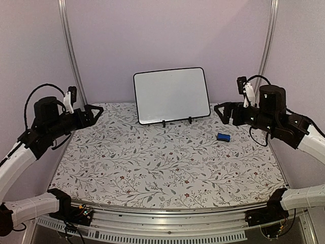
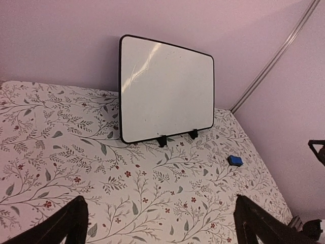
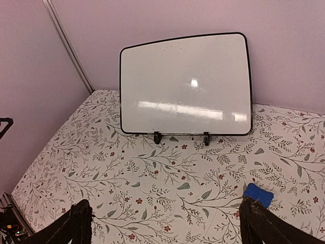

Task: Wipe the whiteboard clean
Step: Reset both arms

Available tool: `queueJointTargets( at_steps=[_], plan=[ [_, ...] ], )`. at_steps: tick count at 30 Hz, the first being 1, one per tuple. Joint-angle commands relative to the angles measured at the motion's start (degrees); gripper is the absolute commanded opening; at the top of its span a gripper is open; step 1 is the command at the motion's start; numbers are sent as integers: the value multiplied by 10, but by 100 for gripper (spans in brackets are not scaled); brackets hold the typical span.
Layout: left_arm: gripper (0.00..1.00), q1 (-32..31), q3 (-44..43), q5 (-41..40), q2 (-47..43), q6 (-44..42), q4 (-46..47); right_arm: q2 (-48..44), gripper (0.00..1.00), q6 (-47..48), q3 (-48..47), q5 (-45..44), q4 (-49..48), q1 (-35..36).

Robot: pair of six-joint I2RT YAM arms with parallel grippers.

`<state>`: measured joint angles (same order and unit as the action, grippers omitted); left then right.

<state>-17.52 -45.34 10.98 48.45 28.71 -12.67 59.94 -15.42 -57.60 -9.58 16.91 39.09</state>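
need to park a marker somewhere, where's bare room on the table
The wide floral stretch of the table between the whiteboard and the near edge is bare, as is the left side by the left gripper. Tightest spot: the right rear, where the blue eraser lies near the right gripper.

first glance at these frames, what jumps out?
The whiteboard stands propped on its feet at the back centre against the purple wall, its surface looking nearly blank apart from glare and faint smudges. A small blue eraser lies on the floral table in front of the board's right corner. The left gripper and right gripper hover open at either side, holding nothing.
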Motion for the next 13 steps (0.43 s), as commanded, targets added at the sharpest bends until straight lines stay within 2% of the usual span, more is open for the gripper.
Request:
queueJointTargets(
  at_steps=[1,5,13],
  plan=[
    [100,-4,26,-8,-57,-88,-31,-27,99,0,31,27,86,0],
    [100,-3,41,-13,-80,-121,-27,-52,99,1,52,11,88,0],
    [100,-4,51,-15,-68,-119,-20,-117,99,15,68,-57,82,0]
  ],
)
